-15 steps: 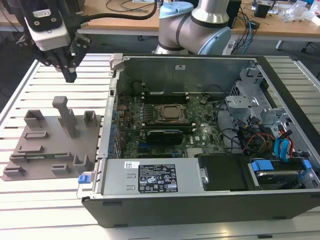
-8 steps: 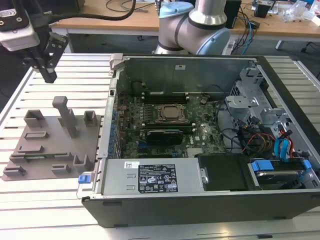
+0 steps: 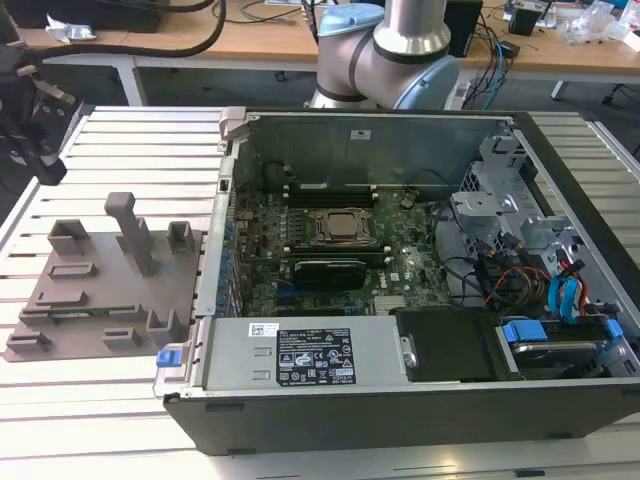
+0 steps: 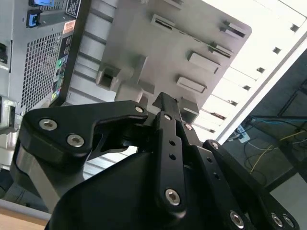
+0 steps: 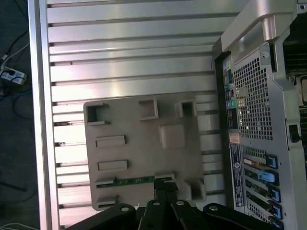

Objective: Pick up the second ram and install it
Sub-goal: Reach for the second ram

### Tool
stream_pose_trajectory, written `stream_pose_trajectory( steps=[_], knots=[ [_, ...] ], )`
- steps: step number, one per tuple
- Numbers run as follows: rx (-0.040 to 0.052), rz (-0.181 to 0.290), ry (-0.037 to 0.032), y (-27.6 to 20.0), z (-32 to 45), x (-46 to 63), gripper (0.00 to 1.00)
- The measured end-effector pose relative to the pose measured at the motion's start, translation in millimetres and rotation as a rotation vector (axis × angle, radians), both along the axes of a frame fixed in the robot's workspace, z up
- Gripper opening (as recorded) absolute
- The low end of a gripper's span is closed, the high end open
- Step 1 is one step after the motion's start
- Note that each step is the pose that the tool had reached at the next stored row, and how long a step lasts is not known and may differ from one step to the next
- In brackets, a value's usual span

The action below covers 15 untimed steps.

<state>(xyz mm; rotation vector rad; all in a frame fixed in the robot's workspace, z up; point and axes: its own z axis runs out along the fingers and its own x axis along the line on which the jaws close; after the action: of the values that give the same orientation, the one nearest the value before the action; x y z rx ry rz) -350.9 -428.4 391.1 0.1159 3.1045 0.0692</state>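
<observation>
Green and narrow, the memory stick [image 5: 134, 180] is standing on its long edge in a slot of a grey plastic tray [image 5: 144, 148], along the tray edge nearest the end effector [image 5: 165, 185]. The black end effector is hanging over that edge, clenched and holding nothing. In the first wrist view its tip is sitting just beside one end of the stick. The tray is resting on a ribbed aluminium desk [image 3: 130, 140], beside an open computer case [image 3: 400, 420]. A black-and-white label [image 3: 312, 355] is showing on a metal box inside the case, and small coloured stickers [image 5: 234, 103] are dotting the case's back. Their print is too small to read.
</observation>
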Motion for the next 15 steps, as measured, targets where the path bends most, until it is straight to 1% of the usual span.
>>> stream_pose_trajectory(
  steps=[1, 4, 6, 7, 8, 9, 10, 15],
  knots=[
    [-0.0001, 0.000, 0.0001, -4.2, -0.1, -3.7, 0.11],
    [-0.0001, 0.000, -0.0001, -8.2, -0.6, -10.3, 0.11],
    [-0.0001, 0.000, -0.0002, -10.8, -1.5, -22.6, 0.11],
    [0.0000, 0.000, -0.0002, -11.6, -1.8, -26.0, 0.11],
    [0.0001, 0.000, -0.0001, -14.0, -2.0, -28.9, 0.11],
    [0.0000, 0.000, -0.0001, -17.6, -2.4, -30.6, 0.11],
    [0.0001, 0.000, -0.0003, -18.2, -2.6, -30.6, 0.11],
    [-0.0001, 0.000, -0.0001, -18.5, -2.6, -30.7, 0.11]
  ],
)
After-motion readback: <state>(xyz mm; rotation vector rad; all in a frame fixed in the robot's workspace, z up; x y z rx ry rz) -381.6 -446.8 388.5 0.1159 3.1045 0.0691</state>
